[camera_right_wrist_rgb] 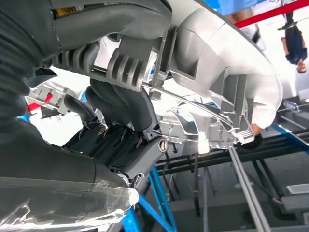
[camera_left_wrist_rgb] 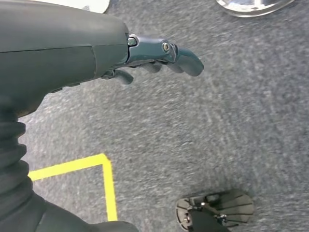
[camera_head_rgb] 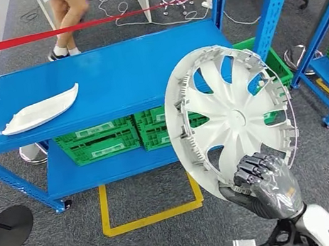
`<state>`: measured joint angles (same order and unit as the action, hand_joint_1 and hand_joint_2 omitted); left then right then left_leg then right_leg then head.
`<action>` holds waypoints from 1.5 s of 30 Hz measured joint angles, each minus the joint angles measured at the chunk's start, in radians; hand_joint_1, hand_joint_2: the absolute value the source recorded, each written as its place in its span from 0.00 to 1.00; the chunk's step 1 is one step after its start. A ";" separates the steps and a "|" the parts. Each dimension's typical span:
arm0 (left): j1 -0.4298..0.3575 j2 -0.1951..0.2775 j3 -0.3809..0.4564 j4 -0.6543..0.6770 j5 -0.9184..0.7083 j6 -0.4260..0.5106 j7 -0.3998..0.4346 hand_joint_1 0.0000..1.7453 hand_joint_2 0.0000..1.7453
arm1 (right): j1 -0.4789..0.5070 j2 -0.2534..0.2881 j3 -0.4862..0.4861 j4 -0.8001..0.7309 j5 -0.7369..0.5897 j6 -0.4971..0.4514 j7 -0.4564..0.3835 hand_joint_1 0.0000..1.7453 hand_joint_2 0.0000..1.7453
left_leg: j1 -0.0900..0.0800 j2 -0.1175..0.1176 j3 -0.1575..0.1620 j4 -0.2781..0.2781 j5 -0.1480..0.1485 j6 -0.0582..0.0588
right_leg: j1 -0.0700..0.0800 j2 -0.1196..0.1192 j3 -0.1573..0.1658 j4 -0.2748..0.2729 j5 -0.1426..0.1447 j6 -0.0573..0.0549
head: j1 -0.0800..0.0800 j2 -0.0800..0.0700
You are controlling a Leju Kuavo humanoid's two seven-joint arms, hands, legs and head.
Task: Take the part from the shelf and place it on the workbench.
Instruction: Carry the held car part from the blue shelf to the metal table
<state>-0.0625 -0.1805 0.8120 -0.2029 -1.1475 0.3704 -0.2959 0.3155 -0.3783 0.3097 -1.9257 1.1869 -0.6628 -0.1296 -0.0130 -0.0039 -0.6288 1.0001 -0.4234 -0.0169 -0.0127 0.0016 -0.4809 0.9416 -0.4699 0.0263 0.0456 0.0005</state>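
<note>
One white trim piece (camera_head_rgb: 41, 111) lies on the blue shelf (camera_head_rgb: 120, 73).

One white wheel cover (camera_head_rgb: 231, 117) is up in one robot hand (camera_head_rgb: 264, 182), one long white trim part (camera_head_rgb: 40, 111) lies on the blue shelf (camera_head_rgb: 125, 72), at least two green crates (camera_head_rgb: 98, 141) sit beneath, and one person (camera_head_rgb: 64, 16) stands behind one red barrier tape (camera_head_rgb: 87, 25).
</note>
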 joint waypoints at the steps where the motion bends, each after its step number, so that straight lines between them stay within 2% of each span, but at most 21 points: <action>1: 0.000 0.002 0.002 0.000 0.002 -0.002 0.000 0.00 1.00 | -0.010 0.004 0.000 0.005 -0.002 0.004 -0.002 1.00 1.00 | 0.001 0.000 -0.020 0.062 -0.052 -0.006 | 0.000 -0.002 -0.012 0.004 0.007 -0.006 | -0.002 0.000; 3: -0.001 0.006 0.004 0.000 0.004 -0.005 0.000 0.00 1.00 | -0.024 0.013 0.000 0.014 -0.003 0.010 -0.004 1.00 1.00 | 0.003 0.000 -0.059 0.205 -0.128 -0.012 | 0.000 -0.005 -0.040 0.012 0.022 -0.011 | -0.003 0.000; 5: -0.001 0.009 0.008 0.000 0.005 -0.006 0.001 0.00 1.00 | -0.035 0.021 0.000 0.022 -0.004 0.012 -0.007 1.00 1.00 | 0.005 0.000 -0.054 0.261 -0.115 -0.013 | 0.000 -0.008 -0.070 0.023 0.037 -0.010 | -0.003 0.000; 8: -0.003 0.013 0.014 0.000 0.005 -0.007 0.003 0.00 1.00 | -0.050 0.031 0.000 0.034 -0.005 0.013 -0.008 1.00 1.00 | 0.006 0.000 0.071 0.112 -0.047 -0.009 | 0.001 -0.009 -0.110 0.039 0.057 0.000 | -0.003 0.000; 10: -0.006 0.014 0.015 0.000 0.006 -0.007 0.004 0.00 1.00 | -0.055 0.035 -0.001 0.038 -0.005 0.013 -0.009 1.00 1.00 | 0.005 -0.001 0.153 -0.015 -0.062 -0.002 | 0.004 -0.010 -0.127 0.047 0.073 0.011 | -0.003 0.000; 13: -0.005 0.015 0.019 0.000 0.007 -0.008 0.006 0.00 1.00 | -0.059 0.039 -0.001 0.046 -0.005 0.014 -0.010 1.00 1.00 | 0.005 -0.001 0.158 -0.056 -0.067 0.016 | 0.003 -0.010 -0.147 0.052 0.090 0.027 | -0.002 0.000; 15: -0.002 0.017 0.021 0.000 0.007 -0.010 0.006 0.00 1.00 | -0.059 0.041 -0.002 0.052 -0.005 0.016 -0.010 1.00 1.00 | 0.007 0.001 0.139 -0.056 -0.049 0.033 | 0.002 -0.007 -0.168 0.096 0.035 0.036 | 0.000 0.000; 17: -0.002 0.018 0.022 0.000 0.007 -0.011 0.006 0.00 1.00 | -0.060 0.043 -0.002 0.057 -0.006 0.017 -0.010 1.00 1.00 | 0.005 0.002 0.118 -0.056 -0.029 0.044 | 0.001 -0.006 -0.199 0.216 -0.065 0.042 | 0.004 0.000; 19: -0.002 0.018 0.023 0.000 0.007 -0.011 0.006 0.00 1.00 | -0.061 0.045 -0.003 0.063 -0.006 0.017 -0.010 1.00 1.00 | 0.002 0.002 0.092 -0.055 -0.007 0.046 | 0.002 -0.006 -0.212 0.332 -0.110 0.044 | 0.005 0.000; 21: -0.002 0.019 0.023 0.000 0.007 -0.013 0.006 0.00 1.00 | -0.061 0.047 -0.003 0.066 -0.006 0.018 -0.010 1.00 1.00 | -0.002 0.002 0.063 -0.052 0.015 0.045 | 0.002 -0.006 -0.172 0.332 -0.067 0.040 | 0.006 0.000; 23: -0.003 0.019 0.024 0.000 0.007 -0.015 0.006 0.00 1.00 | -0.062 0.048 -0.004 0.068 -0.007 0.019 -0.009 1.00 1.00 | -0.004 0.001 0.037 -0.048 0.036 0.040 | 0.003 -0.004 -0.070 0.206 -0.026 0.034 | 0.006 0.000; 25: -0.003 0.018 0.024 0.000 0.007 -0.016 0.006 0.00 1.00 | -0.064 0.049 -0.007 0.068 -0.011 0.020 -0.009 1.00 1.00 | -0.007 -0.001 0.020 -0.044 0.056 0.032 | 0.006 -0.001 0.023 0.062 -0.042 0.027 | 0.005 0.000; 28: -0.001 0.019 0.026 0.000 0.008 -0.016 0.006 0.00 1.00 | -0.064 0.050 -0.012 0.068 -0.021 0.027 -0.007 1.00 1.00 | -0.006 -0.003 0.005 -0.042 0.079 0.017 | 0.009 -0.002 0.023 0.019 -0.045 0.009 | 0.005 0.000; 29: 0.001 0.020 0.027 0.000 0.008 -0.016 0.006 0.00 1.00 | -0.064 0.051 -0.014 0.068 -0.024 0.030 -0.007 1.00 1.00 | -0.005 -0.003 -0.004 -0.032 0.062 0.010 | 0.008 -0.003 0.011 0.021 -0.036 -0.001 | 0.004 0.000; 31: 0.004 0.021 0.028 0.000 0.008 -0.016 0.006 0.00 1.00 | -0.065 0.053 -0.016 0.069 -0.026 0.033 -0.007 1.00 1.00 | -0.002 -0.004 -0.031 0.040 -0.031 -0.004 | 0.004 -0.006 -0.015 0.022 -0.009 -0.017 | 0.000 0.000; 33: 0.003 0.021 0.028 0.000 0.008 -0.016 0.006 0.00 1.00 | -0.064 0.053 -0.018 0.069 -0.026 0.034 -0.007 1.00 1.00 | 0.002 -0.003 -0.061 0.176 -0.133 -0.014 | 0.005 -0.007 -0.045 0.025 0.020 -0.022 | -0.001 0.000; 34: 0.003 0.021 0.028 0.000 0.008 -0.016 0.006 0.00 1.00 | -0.064 0.054 -0.019 0.069 -0.027 0.036 -0.007 1.00 1.00 | 0.003 -0.003 -0.067 0.234 -0.151 -0.016 | 0.005 -0.007 -0.064 0.028 0.034 -0.021 | -0.001 0.000; 37: 0.001 0.021 0.028 0.000 0.008 -0.016 0.006 0.00 1.00 | -0.064 0.056 -0.019 0.069 -0.025 0.045 -0.007 1.00 1.00 | 0.005 -0.003 0.000 0.230 -0.086 -0.017 | 0.004 -0.009 -0.122 0.042 0.068 -0.015 | -0.001 0.000; 41: -0.008 0.021 0.028 0.000 0.007 -0.016 0.006 0.00 1.00 | -0.063 0.058 -0.021 0.069 -0.011 0.054 -0.005 1.00 1.00 | 0.005 -0.004 0.195 -0.036 -0.093 -0.001 | 0.008 -0.009 -0.167 0.055 0.113 0.001 | 0.001 0.000; 43: -0.008 0.021 0.029 0.000 0.007 -0.016 0.008 0.00 1.00 | -0.062 0.058 -0.022 0.070 -0.002 0.056 -0.003 1.00 1.00 | 0.002 -0.004 0.194 -0.061 -0.086 0.017 | 0.006 -0.009 -0.174 0.046 0.138 0.012 | 0.003 0.000; 45: -0.004 0.022 0.030 0.000 0.007 -0.016 0.010 0.00 1.00 | -0.060 0.059 -0.023 0.073 0.005 0.059 -0.001 1.00 1.00 | 0.003 -0.001 0.171 -0.061 -0.062 0.034 | 0.003 -0.007 -0.190 0.065 0.105 0.023 | 0.005 0.000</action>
<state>-0.0669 -0.1587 0.8418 -0.2029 -1.1405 0.3548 -0.2861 0.2560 -0.3197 0.2869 -1.8530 1.1922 -0.6034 -0.1306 -0.0098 -0.0044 -0.4581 0.9390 -0.4853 0.0170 -0.0101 -0.0058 -0.6712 1.0066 -0.3650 0.0495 0.0502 0.0004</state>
